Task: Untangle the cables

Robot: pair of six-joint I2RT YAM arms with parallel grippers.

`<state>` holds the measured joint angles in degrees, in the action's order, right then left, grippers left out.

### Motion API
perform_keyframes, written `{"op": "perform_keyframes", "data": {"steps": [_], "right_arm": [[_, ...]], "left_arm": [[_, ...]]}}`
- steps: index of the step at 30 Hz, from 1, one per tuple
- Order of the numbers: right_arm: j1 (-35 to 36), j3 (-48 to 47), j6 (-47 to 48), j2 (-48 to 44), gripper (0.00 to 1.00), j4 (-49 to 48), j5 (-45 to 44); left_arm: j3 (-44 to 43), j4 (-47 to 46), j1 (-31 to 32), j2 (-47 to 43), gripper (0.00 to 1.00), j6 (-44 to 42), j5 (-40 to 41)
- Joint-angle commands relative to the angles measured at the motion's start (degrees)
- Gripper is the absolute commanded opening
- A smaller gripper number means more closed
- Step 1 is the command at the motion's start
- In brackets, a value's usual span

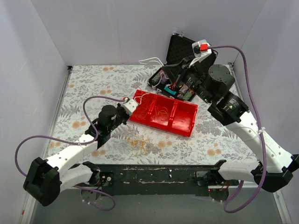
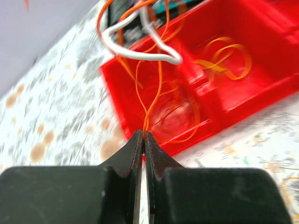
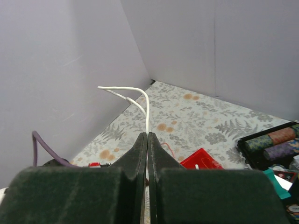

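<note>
My left gripper is shut on a thin orange cable at the left end of the red tray. The orange strand rises from the jaws and crosses a white cable above the tray. A yellow cable lies curled in the middle compartment. My right gripper is raised near the back and shut on the white cable, which loops past its fingertips and shows in the top view. A loose pile of orange and yellow cables lies in front of the tray.
An open black case with poker chips stands behind the tray, under the right arm. White walls close in the table on the left, back and right. The tray's corner shows below the right gripper.
</note>
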<state>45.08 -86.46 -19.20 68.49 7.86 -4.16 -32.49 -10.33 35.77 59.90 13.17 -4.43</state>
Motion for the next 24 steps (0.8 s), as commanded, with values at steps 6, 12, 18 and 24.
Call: {"op": "perform_keyframes", "data": {"steps": [6, 12, 18, 24], "right_arm": [[-0.08, -4.51, 8.74, -3.36, 0.01, 1.55, -12.79], [-0.43, -4.42, 11.28, -6.26, 0.01, 1.20, -17.45], [-0.52, -7.76, 13.14, -7.14, 0.01, 2.25, -18.78], [-0.52, -11.97, 15.77, -5.92, 0.01, 3.30, -20.09]], "left_arm": [[-0.03, 9.71, -16.58, 0.31, 0.00, 16.71, 9.35], [-2.57, 9.97, -27.23, 0.12, 0.00, 18.12, 6.36], [-4.95, 12.70, -33.74, 2.33, 0.00, 19.79, 4.51], [-10.21, 10.68, -34.53, 3.46, 0.00, 19.97, 3.02]]}}
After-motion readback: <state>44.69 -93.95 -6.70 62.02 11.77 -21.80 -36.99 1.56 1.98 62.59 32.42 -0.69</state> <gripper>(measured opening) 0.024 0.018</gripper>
